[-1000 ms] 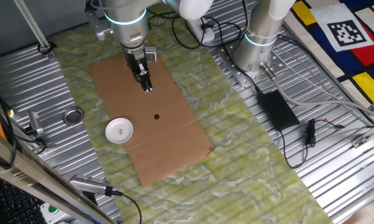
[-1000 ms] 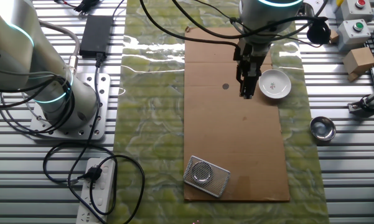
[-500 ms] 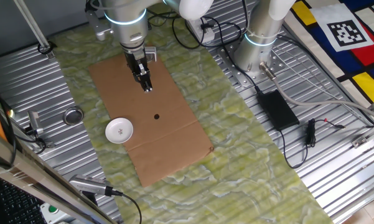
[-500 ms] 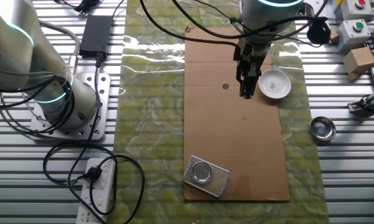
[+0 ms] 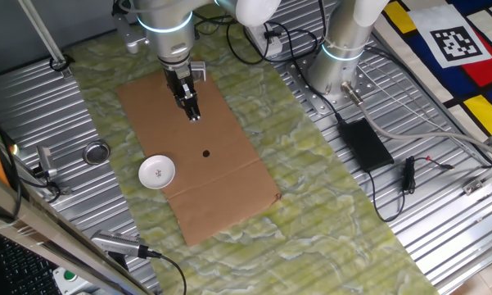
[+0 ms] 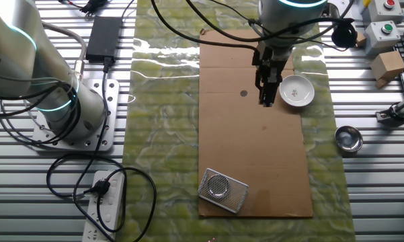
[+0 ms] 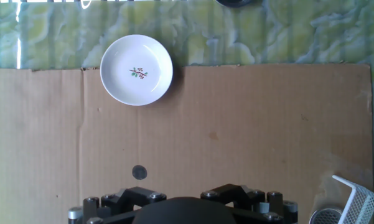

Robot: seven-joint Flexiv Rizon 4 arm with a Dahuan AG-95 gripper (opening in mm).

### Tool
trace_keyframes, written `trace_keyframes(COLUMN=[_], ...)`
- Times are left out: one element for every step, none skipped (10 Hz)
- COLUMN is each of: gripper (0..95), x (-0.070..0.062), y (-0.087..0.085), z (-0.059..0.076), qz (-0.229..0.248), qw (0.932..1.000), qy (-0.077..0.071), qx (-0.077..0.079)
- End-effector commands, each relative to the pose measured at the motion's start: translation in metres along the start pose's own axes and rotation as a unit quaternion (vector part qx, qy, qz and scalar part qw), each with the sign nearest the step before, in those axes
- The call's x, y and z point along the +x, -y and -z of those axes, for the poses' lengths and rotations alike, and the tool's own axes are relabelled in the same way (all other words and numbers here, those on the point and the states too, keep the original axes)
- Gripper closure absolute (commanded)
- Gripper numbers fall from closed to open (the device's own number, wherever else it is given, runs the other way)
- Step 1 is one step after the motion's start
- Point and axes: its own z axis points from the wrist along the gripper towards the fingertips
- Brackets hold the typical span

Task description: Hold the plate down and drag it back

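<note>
The plate is a small white dish with a tiny mark at its centre. It lies at the edge of a brown cardboard sheet, and also shows in the other fixed view and the hand view. My gripper hangs above the cardboard with its fingers together and holds nothing. It is apart from the plate, beside it in the other fixed view. The hand view shows only the gripper's black body, not the fingertips.
A black dot marks the cardboard. A grey metal ring dish sits off the sheet on the ribbed table. A wire mesh basket lies on the cardboard's far end. A second arm's base and a power brick stand nearby.
</note>
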Motion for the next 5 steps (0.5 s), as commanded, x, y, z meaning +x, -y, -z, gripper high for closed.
trace_keyframes(gripper=[95.0, 95.0, 95.0, 95.0, 95.0], x=[0.0001, 0.0001, 0.0001, 0.0001, 0.0001], y=[0.0, 0.0, 0.0, 0.0, 0.0], z=[0.0, 0.0, 0.0, 0.0, 0.0], qz=[0.165, 0.165, 0.165, 0.165, 0.165], qw=[0.9861, 0.9861, 0.9861, 0.9861, 0.9861], qy=[-0.015, -0.015, -0.015, -0.016, -0.016], qx=[-0.01, -0.009, -0.009, -0.009, -0.008])
